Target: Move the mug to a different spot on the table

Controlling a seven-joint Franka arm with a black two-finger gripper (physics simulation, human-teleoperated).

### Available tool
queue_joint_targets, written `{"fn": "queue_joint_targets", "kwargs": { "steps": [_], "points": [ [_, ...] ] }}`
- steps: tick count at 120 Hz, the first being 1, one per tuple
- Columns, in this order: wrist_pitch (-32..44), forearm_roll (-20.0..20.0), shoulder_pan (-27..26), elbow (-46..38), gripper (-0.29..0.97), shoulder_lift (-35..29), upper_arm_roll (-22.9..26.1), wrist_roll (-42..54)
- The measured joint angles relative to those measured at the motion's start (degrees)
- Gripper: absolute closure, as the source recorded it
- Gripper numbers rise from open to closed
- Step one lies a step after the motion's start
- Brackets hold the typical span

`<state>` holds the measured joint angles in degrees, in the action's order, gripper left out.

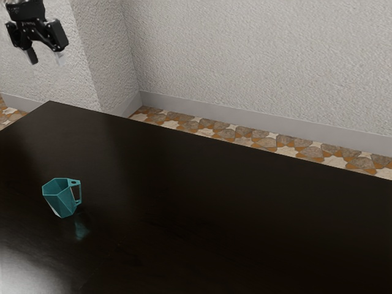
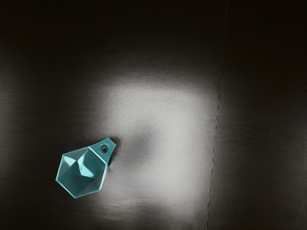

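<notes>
Here, one large surface before you was the rough white wall [image 1: 257, 55], which turned a corner near the exterior view's upper left. Along its foot ran a pale skirting board [image 1: 263, 119], and below that lay a strip of floor [image 1: 257, 139] tiled in brown and cream. The dark, glossy desk [image 1: 245, 214] took up the lower part of the exterior view. In the wrist view the same desk [image 2: 259, 72] carried a broad pale sheen [image 2: 158, 120] and a thin seam [image 2: 217, 120] well apart from the mug.

Your claw [image 1: 46, 57] hung high at the exterior view's upper left, in front of the wall and well above the desk. Its two fingers [image 1: 32, 56] stood apart and pointed downward, released, with nothing between them.

The mug [image 1: 61, 196], teal and faceted, stood on the desk near the exterior view's left, well apart from your claw. Its mouth faced up. In the wrist view you looked down into the mug [image 2: 80, 171], beside the sheen's edge. Its small handle [image 1: 75, 191] pointed toward the exterior view's right; a faint teal reflection [image 1: 80, 229] lay on the desk just below it.
</notes>
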<state>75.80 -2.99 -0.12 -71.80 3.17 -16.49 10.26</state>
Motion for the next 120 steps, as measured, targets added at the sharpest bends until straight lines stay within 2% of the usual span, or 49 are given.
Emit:
{"fn": "queue_joint_targets", "kwargs": {
  "steps": [16,27,40,49,56,63,71,82,94,100,111,120],
  "points": [
    [2.9,-0.4,-7.5,-0.8,0.02,3.3,0.1,-0.4],
    [4.2,1.3,-12.2,-2.0,0.02,4.6,0.2,-0.6],
    [6.8,2.8,-14.0,-6.7,0.02,4.3,2.3,-0.7],
    [9.5,3.9,-13.3,-9.5,0.02,4.6,5.6,0.3],
    [11.8,4.9,-10.8,-10.6,0.02,6.4,9.0,2.1],
    [13.6,6.6,-7.7,-10.6,0.02,8.9,13.3,4.6],
    [15.2,8.5,-6.1,-9.1,0.02,11.8,15.9,7.8],
    [16.8,10.9,-4.4,-5.4,0.02,16.0,17.0,11.9],
    [18.0,12.8,0.4,-3.8,0.02,18.9,17.2,16.0],
    [19.6,13.6,2.7,-5.6,0.02,19.0,17.2,18.0],
    [24.1,14.6,5.0,-14.9,0.03,14.2,17.0,22.4],
    [27.1,15.0,6.6,-18.4,0.03,12.9,16.9,26.1]
  ]
}}
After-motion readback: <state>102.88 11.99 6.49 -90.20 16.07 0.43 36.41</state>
